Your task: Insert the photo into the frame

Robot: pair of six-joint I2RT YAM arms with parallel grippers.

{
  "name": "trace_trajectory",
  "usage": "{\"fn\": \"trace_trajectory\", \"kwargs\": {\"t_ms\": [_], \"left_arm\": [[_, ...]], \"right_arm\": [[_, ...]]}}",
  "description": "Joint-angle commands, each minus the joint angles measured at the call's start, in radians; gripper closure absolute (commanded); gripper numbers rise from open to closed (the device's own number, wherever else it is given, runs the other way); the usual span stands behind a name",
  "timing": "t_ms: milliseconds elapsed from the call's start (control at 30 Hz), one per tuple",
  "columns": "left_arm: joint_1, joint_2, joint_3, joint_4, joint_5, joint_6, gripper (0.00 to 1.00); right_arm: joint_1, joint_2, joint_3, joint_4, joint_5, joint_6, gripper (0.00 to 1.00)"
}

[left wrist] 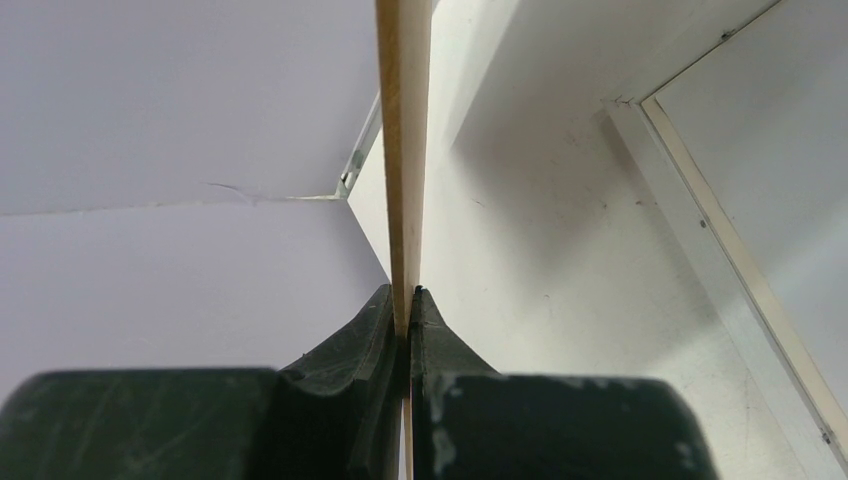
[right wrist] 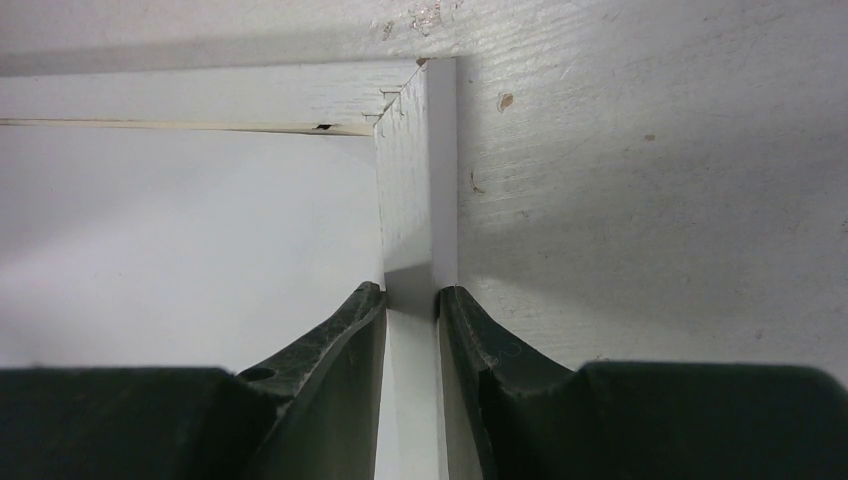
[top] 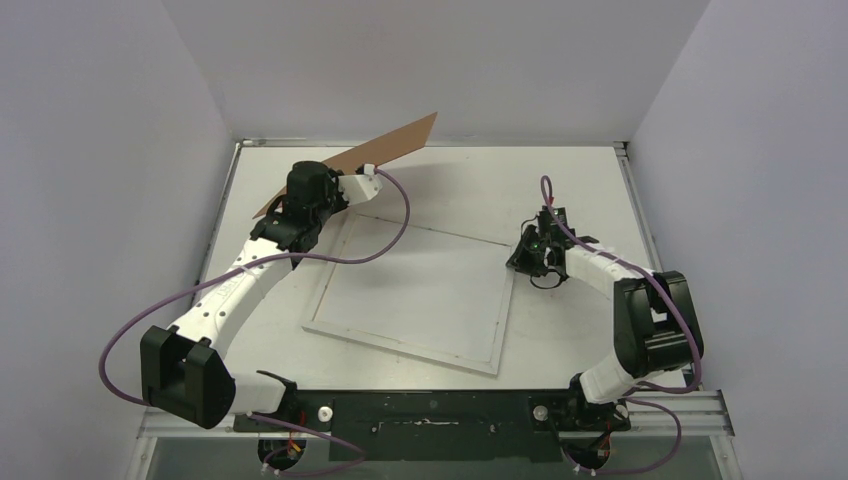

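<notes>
The frame, with a white border and a clear middle, lies flat and slightly turned on the white table. My right gripper is opening around its right border just short of the far right corner; the right wrist view shows the jaws on either side of the border strip. My left gripper is shut on the plain brown backing board and holds it tilted up, on edge, above the table's back left; the board's thin edge runs up from the fingers. The photo is out of view.
The enclosure's back wall and left wall stand close to the raised board. The frame's far left corner lies just right of the left gripper. The black mounting rail runs along the near edge.
</notes>
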Motion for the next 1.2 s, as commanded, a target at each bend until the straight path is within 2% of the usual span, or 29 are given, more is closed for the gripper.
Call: {"fn": "trace_trajectory", "kwargs": {"t_ms": [0, 33, 67, 133, 233, 533, 767, 1167], "left_arm": [[-0.005, -0.051, 0.021, 0.113, -0.022, 0.003, 1.0], [-0.005, -0.051, 0.021, 0.113, -0.022, 0.004, 1.0], [-0.005, -0.053, 0.022, 0.111, -0.022, 0.004, 1.0], [-0.005, -0.053, 0.021, 0.11, -0.021, 0.005, 1.0], [-0.005, -0.053, 0.022, 0.109, -0.021, 0.006, 1.0], [-0.005, -0.053, 0.023, 0.108, -0.022, 0.007, 1.0], [-0.005, -0.055, 0.016, 0.106, -0.017, 0.003, 1.0], [-0.011, -0.058, 0.02, 0.082, -0.009, 0.002, 1.0]], "right_arm": [[-0.012, -0.053, 0.021, 0.018, 0.002, -0.027, 0.77], [-0.011, -0.058, 0.025, 0.013, 0.008, -0.029, 0.62], [-0.012, -0.067, 0.029, 0.01, 0.011, -0.032, 0.52], [-0.012, -0.083, 0.04, 0.0, 0.018, -0.04, 0.36], [-0.014, -0.097, 0.065, -0.02, 0.024, -0.053, 0.26], [-0.019, -0.072, 0.095, -0.026, -0.022, -0.063, 0.3], [-0.041, -0.053, 0.19, -0.067, -0.011, -0.095, 0.35], [-0.052, 0.147, 0.355, -0.08, -0.01, -0.282, 0.34]]}}
